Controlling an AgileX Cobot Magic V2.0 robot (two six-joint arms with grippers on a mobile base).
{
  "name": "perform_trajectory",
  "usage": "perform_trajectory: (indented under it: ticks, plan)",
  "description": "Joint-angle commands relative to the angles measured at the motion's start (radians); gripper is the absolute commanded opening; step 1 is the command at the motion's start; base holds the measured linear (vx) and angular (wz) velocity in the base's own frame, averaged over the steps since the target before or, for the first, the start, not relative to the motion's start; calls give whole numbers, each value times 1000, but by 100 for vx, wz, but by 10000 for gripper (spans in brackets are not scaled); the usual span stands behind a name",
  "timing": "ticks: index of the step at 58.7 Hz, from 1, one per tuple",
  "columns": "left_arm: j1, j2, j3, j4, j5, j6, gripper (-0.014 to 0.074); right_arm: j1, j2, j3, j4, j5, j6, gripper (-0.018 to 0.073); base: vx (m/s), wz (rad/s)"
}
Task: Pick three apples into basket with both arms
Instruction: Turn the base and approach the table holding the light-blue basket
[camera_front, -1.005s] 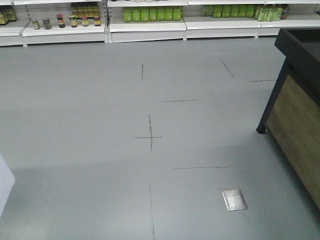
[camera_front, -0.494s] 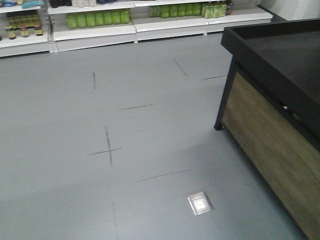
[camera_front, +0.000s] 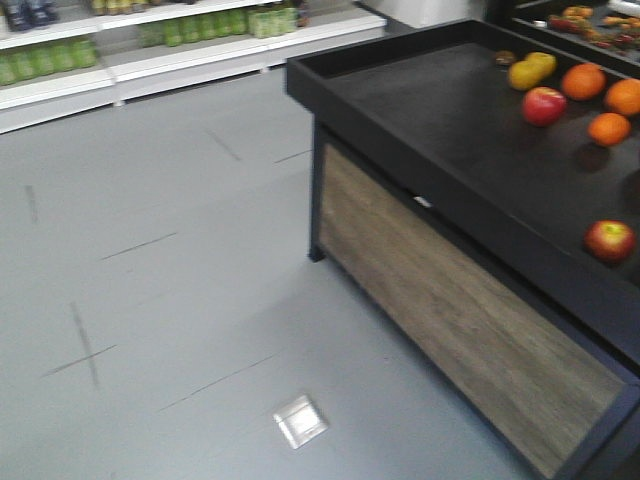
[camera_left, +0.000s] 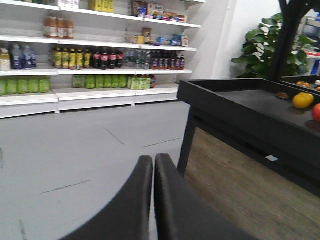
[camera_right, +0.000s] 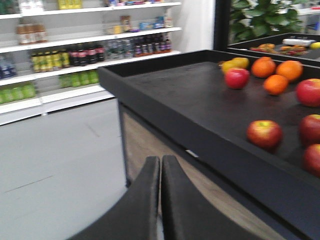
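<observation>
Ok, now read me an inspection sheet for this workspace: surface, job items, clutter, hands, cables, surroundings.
Surface: black display table with a wood side panel; the far left part of the top is bare.
Job's things: several red apples lie loose on the table; basket, nothing seen.
Clutter: oranges and a yellow fruit sit among the apples.
Hands: left hand shut and empty; right hand shut and empty; both short of the table.
Cables: nothing seen.
Surroundings: grey floor with dark line marks, a metal floor plate, shelves of bottles, a potted plant.
</observation>
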Motion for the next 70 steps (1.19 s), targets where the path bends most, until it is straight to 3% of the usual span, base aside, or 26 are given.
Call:
perform_trajectory:
  ticks: [1, 70]
  plan:
    - [1, -13, -25, -2, -75, -7, -6, 1, 18, 11, -4, -72, -6, -5, 14, -56]
    - [1, -13, -25, -2, -75, -7, -6, 1, 18, 11, -4, -71, -6, -5, 13, -53]
